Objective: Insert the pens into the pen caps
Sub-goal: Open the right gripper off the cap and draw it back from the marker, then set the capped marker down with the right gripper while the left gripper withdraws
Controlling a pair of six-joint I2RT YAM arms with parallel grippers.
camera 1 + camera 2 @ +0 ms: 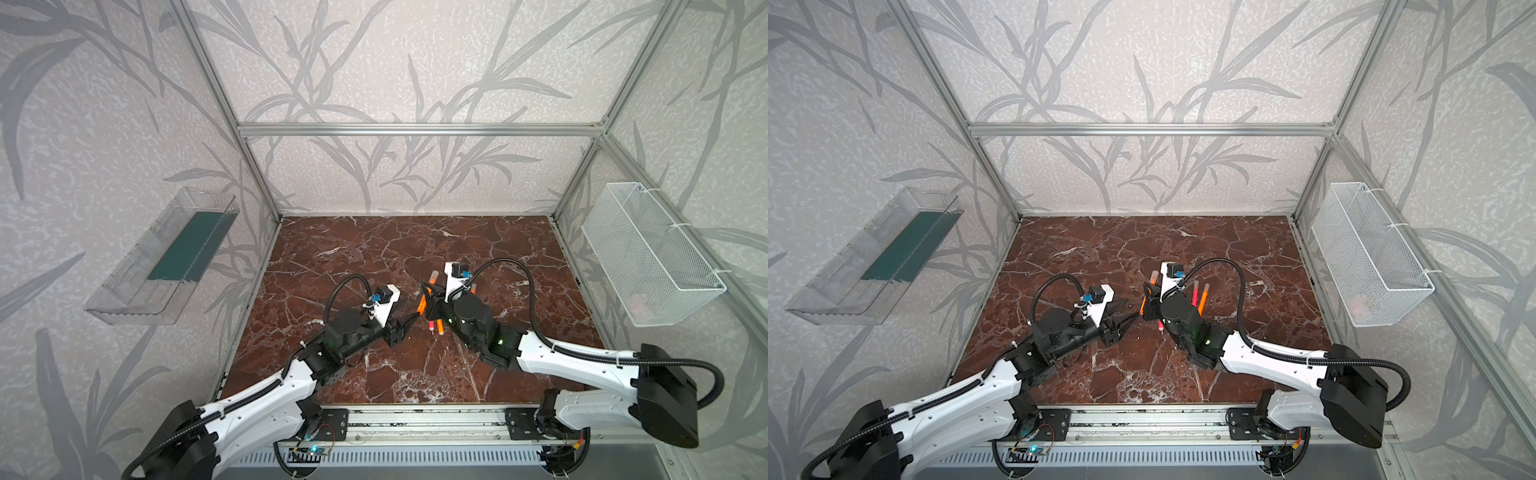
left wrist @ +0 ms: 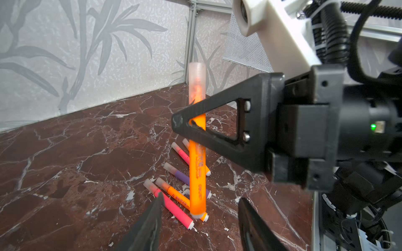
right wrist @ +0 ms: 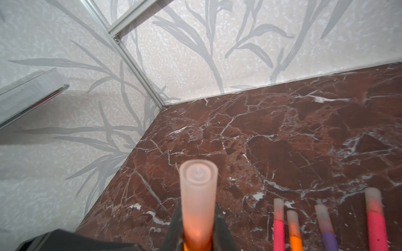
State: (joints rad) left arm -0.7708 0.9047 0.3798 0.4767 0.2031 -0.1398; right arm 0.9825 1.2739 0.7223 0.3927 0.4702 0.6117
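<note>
Your right pincer (image 3: 198, 215) clamps the capped orange pen (image 2: 197, 173); your left pincer (image 2: 201, 197), spread apart, hangs near that pen over the marble surface (image 1: 374, 257); leaf-patterned walls (image 1: 374, 62) enclose it.

top views: high, downward | wrists: close, low | shared: pens (image 2: 176, 209)
</note>
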